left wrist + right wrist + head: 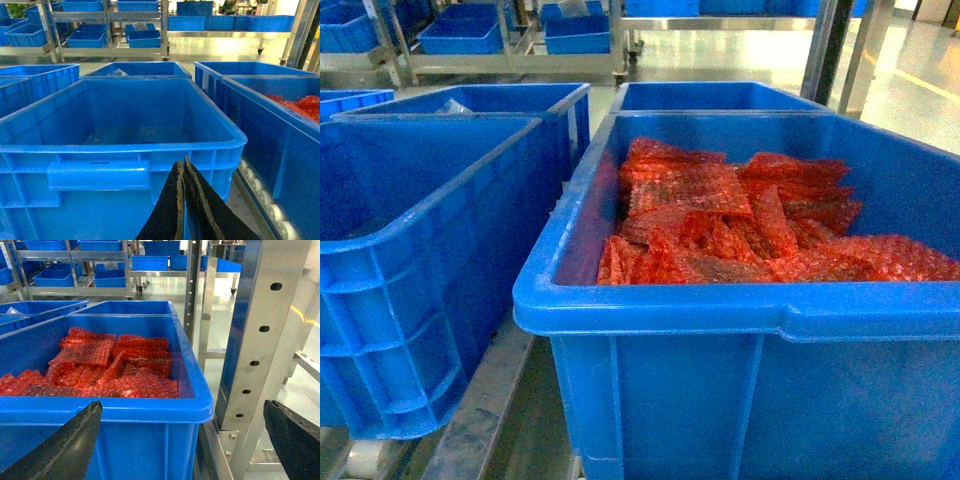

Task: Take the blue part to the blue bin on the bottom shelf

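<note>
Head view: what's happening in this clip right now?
Nothing is being handled yet. The robot faces two big blue bins: the right bin holds red bubble-wrap bags, the left bin looks nearly empty. The left gripper is shut and holds nothing; the right gripper has jaws wide open at its bin's rim.

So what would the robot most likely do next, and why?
Probably lower the open right hand into the bin of red bubble-wrapped packets to look for a part. That hand hangs outside the bin's near wall, holding nothing; the left hand is shut before an almost empty bin. No blue part shows.
</note>
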Robot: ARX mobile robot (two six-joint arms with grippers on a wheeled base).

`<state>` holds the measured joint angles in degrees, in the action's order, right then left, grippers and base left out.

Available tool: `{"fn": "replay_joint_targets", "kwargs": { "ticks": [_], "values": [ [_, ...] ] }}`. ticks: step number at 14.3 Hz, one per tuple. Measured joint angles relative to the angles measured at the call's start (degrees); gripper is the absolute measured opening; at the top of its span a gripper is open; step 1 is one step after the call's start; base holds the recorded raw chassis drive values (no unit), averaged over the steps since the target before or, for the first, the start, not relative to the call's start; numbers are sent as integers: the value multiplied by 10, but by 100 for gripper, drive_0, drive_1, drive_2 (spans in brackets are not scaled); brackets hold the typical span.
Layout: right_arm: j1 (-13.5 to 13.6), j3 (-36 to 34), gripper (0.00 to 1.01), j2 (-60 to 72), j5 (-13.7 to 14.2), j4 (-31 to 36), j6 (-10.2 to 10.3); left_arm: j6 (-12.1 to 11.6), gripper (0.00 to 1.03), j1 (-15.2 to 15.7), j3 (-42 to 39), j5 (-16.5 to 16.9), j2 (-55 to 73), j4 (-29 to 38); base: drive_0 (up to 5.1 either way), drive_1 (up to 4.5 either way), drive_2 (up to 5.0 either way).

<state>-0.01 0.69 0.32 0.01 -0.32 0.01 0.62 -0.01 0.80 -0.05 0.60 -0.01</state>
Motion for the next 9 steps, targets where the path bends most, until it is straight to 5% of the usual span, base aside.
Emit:
{"fn": "replay_joint_targets", "kwargs": {
  "ticks": [3, 9],
  "values": [
    [0, 0, 98, 0, 0, 0, 0, 0, 7, 0, 0, 0, 0, -3, 0, 0, 0],
    [0, 0, 98, 0, 0, 0, 0, 0, 71, 0, 0, 0, 0, -3, 0, 0, 0]
  ]
}}
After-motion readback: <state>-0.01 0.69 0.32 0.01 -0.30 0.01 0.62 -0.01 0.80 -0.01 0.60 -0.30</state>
